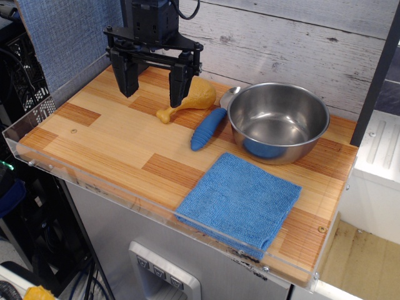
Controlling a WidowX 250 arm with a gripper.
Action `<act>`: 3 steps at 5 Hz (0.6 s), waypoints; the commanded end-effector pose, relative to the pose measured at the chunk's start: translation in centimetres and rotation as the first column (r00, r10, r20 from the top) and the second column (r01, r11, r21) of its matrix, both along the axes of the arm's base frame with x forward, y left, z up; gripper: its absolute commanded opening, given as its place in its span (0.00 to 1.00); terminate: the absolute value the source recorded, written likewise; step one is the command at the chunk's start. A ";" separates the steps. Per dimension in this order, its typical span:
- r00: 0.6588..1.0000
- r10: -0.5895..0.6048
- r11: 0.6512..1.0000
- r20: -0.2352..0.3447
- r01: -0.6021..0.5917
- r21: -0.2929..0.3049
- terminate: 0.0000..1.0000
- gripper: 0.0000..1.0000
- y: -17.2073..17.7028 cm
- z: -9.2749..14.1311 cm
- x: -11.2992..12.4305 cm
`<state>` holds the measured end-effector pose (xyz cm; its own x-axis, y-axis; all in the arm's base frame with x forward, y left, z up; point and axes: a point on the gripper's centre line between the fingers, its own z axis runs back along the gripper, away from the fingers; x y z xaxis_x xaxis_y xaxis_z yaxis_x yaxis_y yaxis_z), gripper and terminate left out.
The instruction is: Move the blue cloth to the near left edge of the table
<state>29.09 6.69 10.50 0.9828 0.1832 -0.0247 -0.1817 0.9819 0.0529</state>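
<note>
The blue cloth (pixel 240 203) lies flat at the near right part of the wooden table (pixel 112 147), one corner reaching the front acrylic rim. My gripper (pixel 152 84) hangs above the far left part of the table, fingers pointing down and spread apart, holding nothing. It is well to the left of and behind the cloth.
A steel bowl (pixel 278 120) stands just behind the cloth. A spoon with a ribbed blue handle (pixel 208 129) lies left of the bowl. A yellow toy drumstick (pixel 189 99) lies right beside my gripper's right finger. A clear acrylic rim (pixel 37 119) edges the table.
</note>
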 end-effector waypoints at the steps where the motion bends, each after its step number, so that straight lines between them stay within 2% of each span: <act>1: 1.000 0.000 1.000 0.000 0.000 0.000 0.00 1.00 0.0 0.0 0.0; 3: 0.999 -0.043 0.998 -0.030 0.045 0.043 0.00 1.00 -3.9 -2.5 -1.1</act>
<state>27.62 2.58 7.02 0.9862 0.1439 -0.0812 -0.1355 0.9856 0.1016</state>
